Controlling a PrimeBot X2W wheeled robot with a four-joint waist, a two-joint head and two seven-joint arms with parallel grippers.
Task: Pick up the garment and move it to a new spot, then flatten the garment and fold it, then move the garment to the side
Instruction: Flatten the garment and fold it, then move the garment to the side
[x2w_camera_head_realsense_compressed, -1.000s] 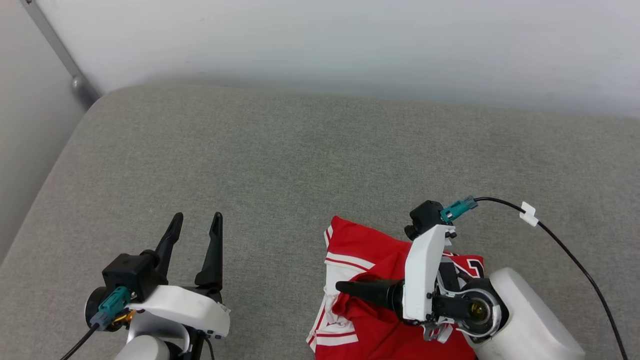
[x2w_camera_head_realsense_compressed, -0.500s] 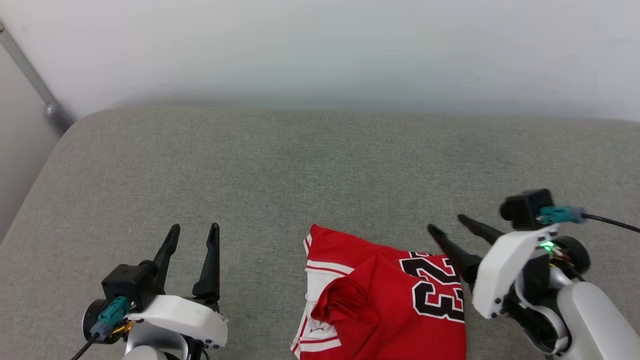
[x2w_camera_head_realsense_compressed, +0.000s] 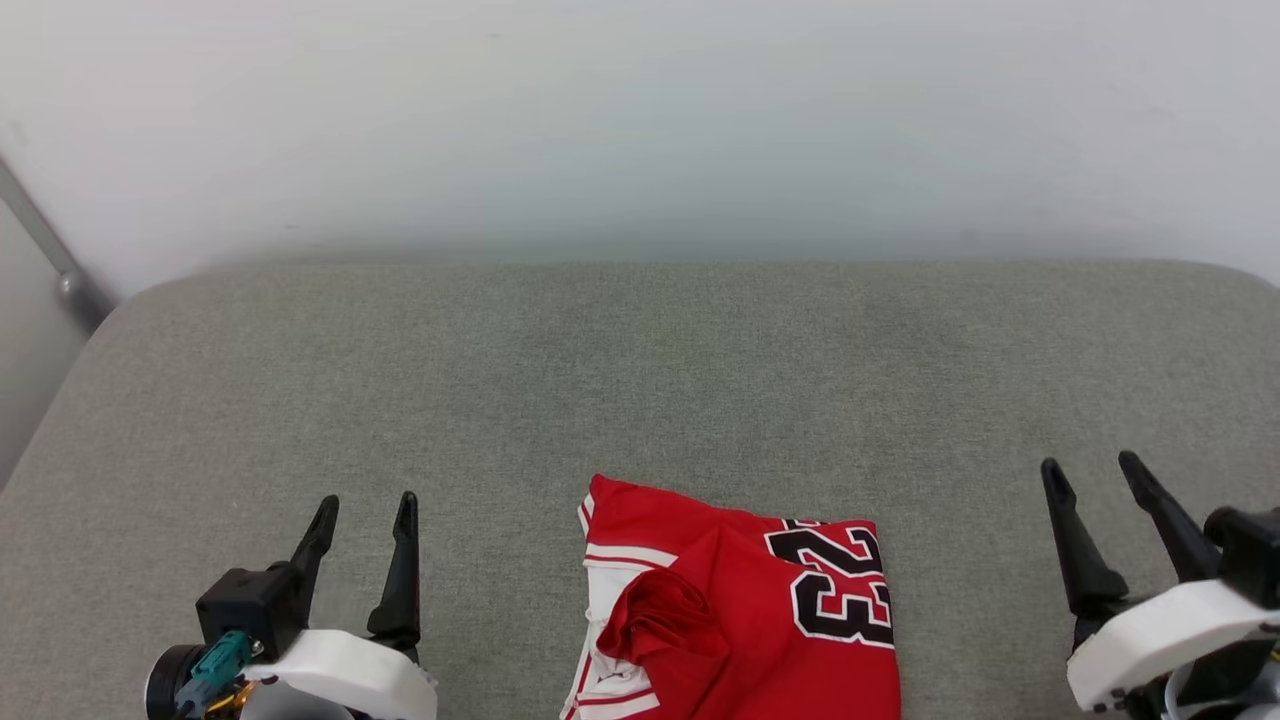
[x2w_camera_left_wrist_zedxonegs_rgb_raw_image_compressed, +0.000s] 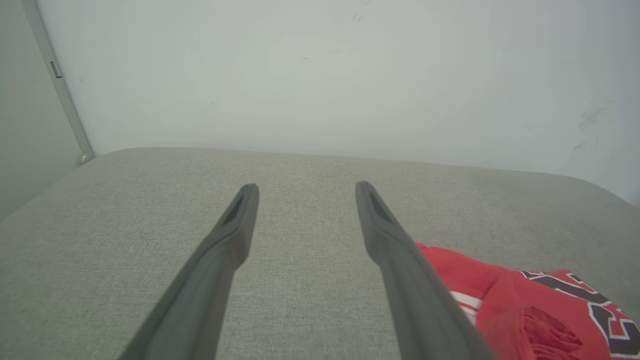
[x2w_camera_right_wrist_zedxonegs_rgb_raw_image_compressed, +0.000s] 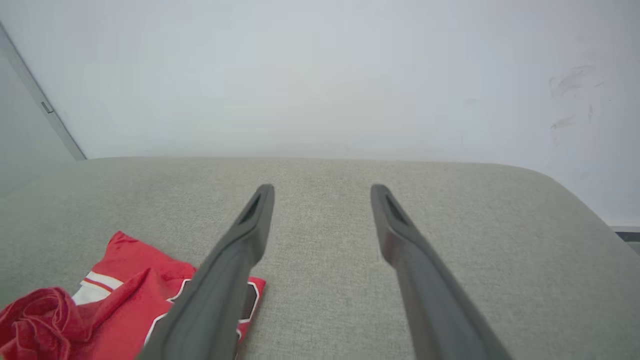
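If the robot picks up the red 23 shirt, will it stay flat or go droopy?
Probably droopy: the red jersey already has a soft crumpled bunch near its sleeve. It lies thin, so likely light. Pushed on the woven gray cushion, it may wrinkle rather than slide.

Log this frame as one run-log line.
left gripper: open, empty | right gripper: open, empty | garment: folded, lying on grey cushion, between both, untouched
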